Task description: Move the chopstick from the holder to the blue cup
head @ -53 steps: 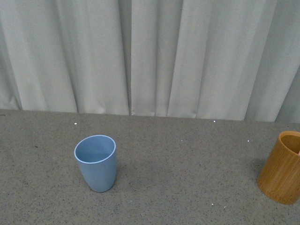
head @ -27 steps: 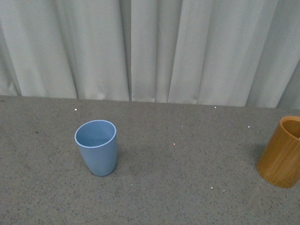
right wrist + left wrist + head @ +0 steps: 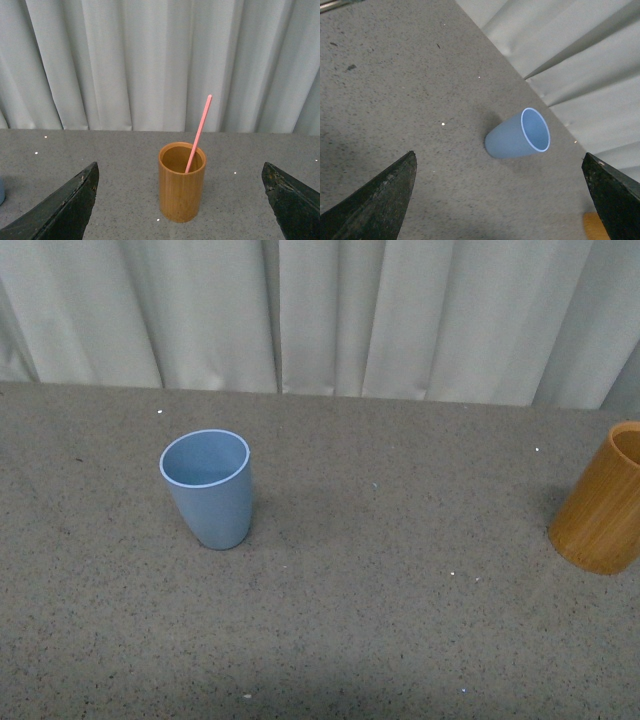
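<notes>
The light blue cup stands upright and empty on the grey table, left of centre; it also shows in the left wrist view. The orange-brown holder stands at the right edge of the front view, partly cut off. In the right wrist view the holder holds one pink-red chopstick leaning out of its mouth. My left gripper is open and empty, some way short of the blue cup. My right gripper is open and empty, facing the holder. Neither arm shows in the front view.
A pale pleated curtain hangs along the table's far edge. The speckled grey tabletop spreads between the two cups. A sliver of the blue cup shows at the edge of the right wrist view.
The front view has tilted downward: cup, holder and curtain edge all sit higher in the frame, with more table in front. The objects themselves have not moved.
</notes>
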You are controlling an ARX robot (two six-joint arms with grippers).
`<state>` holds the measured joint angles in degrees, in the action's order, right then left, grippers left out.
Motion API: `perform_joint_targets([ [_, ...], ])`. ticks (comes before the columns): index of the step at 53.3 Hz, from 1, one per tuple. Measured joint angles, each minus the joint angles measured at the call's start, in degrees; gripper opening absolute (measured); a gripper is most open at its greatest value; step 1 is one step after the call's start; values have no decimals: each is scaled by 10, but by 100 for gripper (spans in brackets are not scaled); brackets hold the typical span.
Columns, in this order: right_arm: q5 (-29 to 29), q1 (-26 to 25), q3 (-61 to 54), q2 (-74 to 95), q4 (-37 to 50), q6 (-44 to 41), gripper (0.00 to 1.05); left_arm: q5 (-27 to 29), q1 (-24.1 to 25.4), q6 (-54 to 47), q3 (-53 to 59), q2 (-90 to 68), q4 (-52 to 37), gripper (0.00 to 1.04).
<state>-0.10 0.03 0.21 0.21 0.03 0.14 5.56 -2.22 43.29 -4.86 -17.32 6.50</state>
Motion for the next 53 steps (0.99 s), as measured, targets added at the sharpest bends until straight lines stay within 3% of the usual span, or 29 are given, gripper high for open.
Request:
perform_joint_targets([
  [10,0,0,0,0,0,0,95,-16,15,53,-17,-147,-135,98],
  [21,0,0,0,0,0,0,95,3,-12,64,-53,-332,-275,98],
  [41,0,0,0,0,0,0,95,46,-63,12,-115,-497,-336,98],
  [53,0,0,0,0,0,0,95,32,-73,-23,-201,-623,-337,98],
])
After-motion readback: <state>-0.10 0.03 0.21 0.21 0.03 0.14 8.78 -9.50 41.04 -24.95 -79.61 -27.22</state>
